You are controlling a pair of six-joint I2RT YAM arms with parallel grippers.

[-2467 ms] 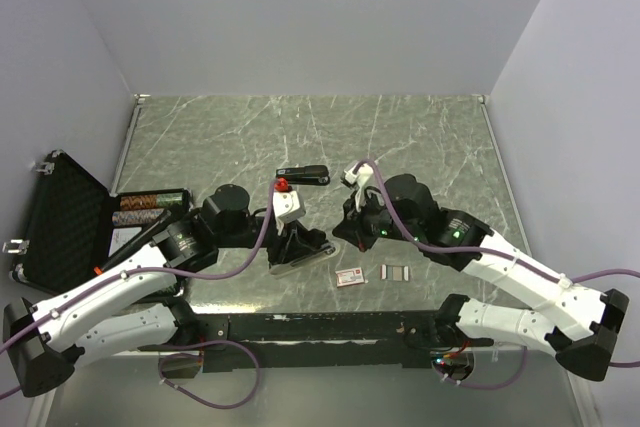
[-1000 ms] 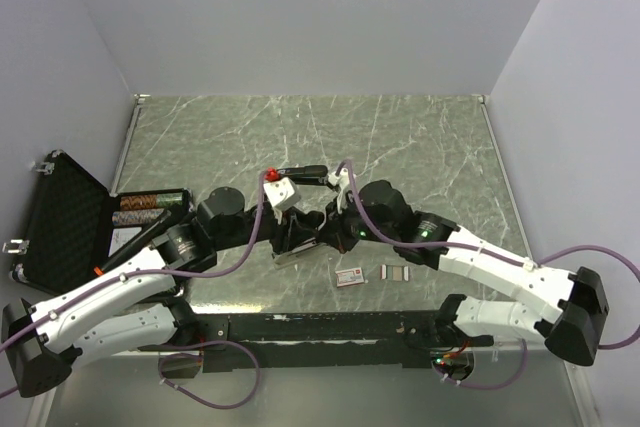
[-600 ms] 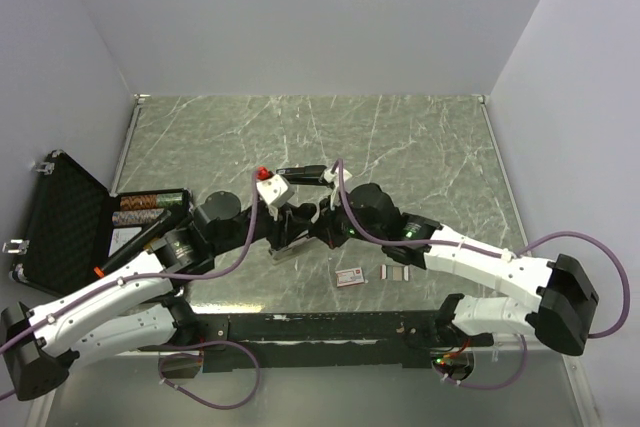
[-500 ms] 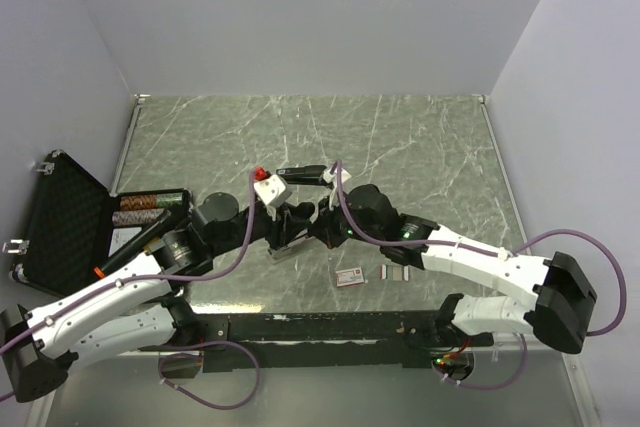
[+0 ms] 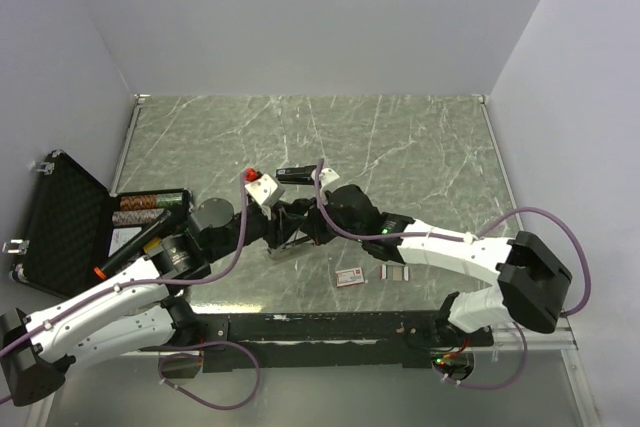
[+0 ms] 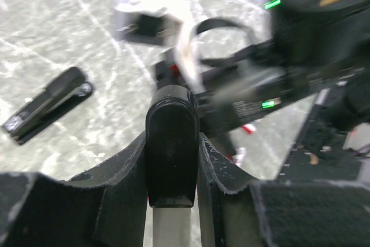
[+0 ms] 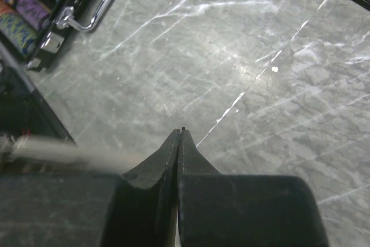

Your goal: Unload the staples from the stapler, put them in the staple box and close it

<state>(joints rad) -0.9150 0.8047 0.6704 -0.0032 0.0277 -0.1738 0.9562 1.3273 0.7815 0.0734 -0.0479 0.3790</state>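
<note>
My left gripper (image 5: pixel 281 229) is shut on a stapler (image 6: pixel 171 143) with a black top and a silvery rail under it, held well above the table; it also shows in the top view (image 5: pixel 285 243). My right gripper (image 5: pixel 306 224) is shut, right beside that stapler; in its wrist view the fingers (image 7: pixel 181 134) are pressed together, with only a tiny dark sliver at the tip. The blurred silvery rail (image 7: pixel 69 151) lies to their left. Short grey staples (image 5: pixel 396 272) lie on the table to the right of a small red-and-white box (image 5: pixel 350 278).
A second black stapler (image 5: pixel 301 174) lies on the marble table behind the grippers, also in the left wrist view (image 6: pixel 49 105). An open black case (image 5: pixel 60 227) with patterned rolls stands at the left, its handle in the right wrist view (image 7: pixel 87 4). White walls enclose the table.
My right arm has reached left, bringing its shut gripper up against the held stapler. My left gripper has drifted a little left and back with the stapler in it.
</note>
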